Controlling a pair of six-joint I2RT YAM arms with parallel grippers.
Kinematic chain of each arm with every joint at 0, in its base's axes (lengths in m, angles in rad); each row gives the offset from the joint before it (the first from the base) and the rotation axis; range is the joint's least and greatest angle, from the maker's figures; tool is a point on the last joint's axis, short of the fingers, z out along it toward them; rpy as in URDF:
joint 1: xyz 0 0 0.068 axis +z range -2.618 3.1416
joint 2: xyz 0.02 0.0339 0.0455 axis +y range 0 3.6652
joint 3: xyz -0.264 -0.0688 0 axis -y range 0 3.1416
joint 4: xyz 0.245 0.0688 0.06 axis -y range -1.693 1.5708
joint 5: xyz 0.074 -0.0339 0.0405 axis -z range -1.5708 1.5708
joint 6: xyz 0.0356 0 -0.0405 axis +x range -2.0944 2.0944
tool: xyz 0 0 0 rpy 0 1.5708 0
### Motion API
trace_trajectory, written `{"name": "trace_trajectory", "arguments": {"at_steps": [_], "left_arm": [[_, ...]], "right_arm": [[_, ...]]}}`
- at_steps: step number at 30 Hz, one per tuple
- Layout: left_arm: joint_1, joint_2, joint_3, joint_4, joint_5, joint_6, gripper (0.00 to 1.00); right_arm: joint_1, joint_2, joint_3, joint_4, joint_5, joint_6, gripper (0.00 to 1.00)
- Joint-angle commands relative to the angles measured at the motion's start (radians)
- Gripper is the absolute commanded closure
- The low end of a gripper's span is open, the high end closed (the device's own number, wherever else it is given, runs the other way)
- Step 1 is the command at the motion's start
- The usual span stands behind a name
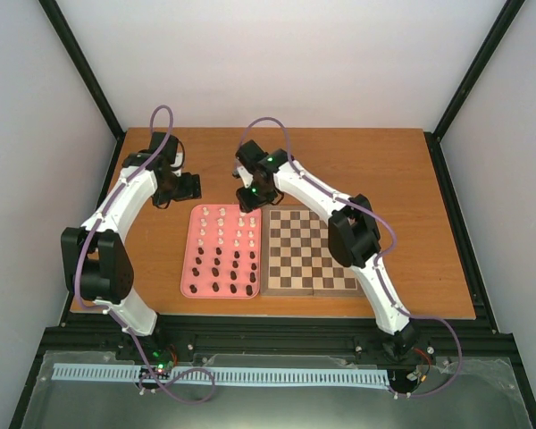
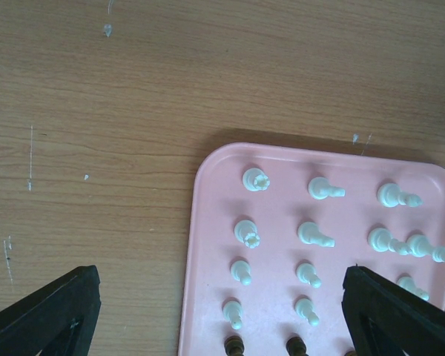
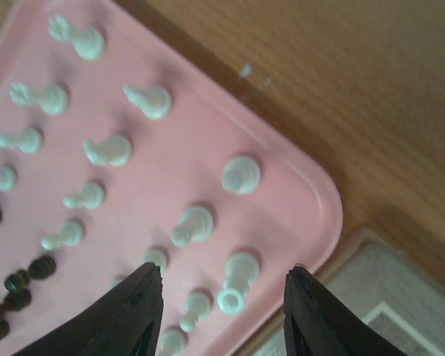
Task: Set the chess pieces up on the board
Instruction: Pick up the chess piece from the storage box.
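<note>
While the half-spread, empty right gripper hangs over 1 small cream chess piece on the pink plastic tray, off-centre closing could topple neighbours; left gripper gapes wide.

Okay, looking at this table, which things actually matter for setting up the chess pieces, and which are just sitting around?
For the job:
white chess pieces
dark chess pieces
the board

Just lying about:
pink tray, which only holds the pieces
pale blue slotted strip by the arm bases
</note>
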Motion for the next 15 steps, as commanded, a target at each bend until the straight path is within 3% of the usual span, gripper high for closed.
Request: {"name": "trace_trajectory", "arguments": {"at_steps": [1,15], "left_arm": [[0.001,-0.027,0.006,0.000,0.008,0.009,0.00],[0.001,-0.004,0.039,-0.009,0.035,-0.003,0.00]], "right_arm": [[0.004,0.061,0.094,0.012,-0.013,0.004,0.56],[0.003,0.178,0.222,0.041,-0.018,0.017,0.60]]}}
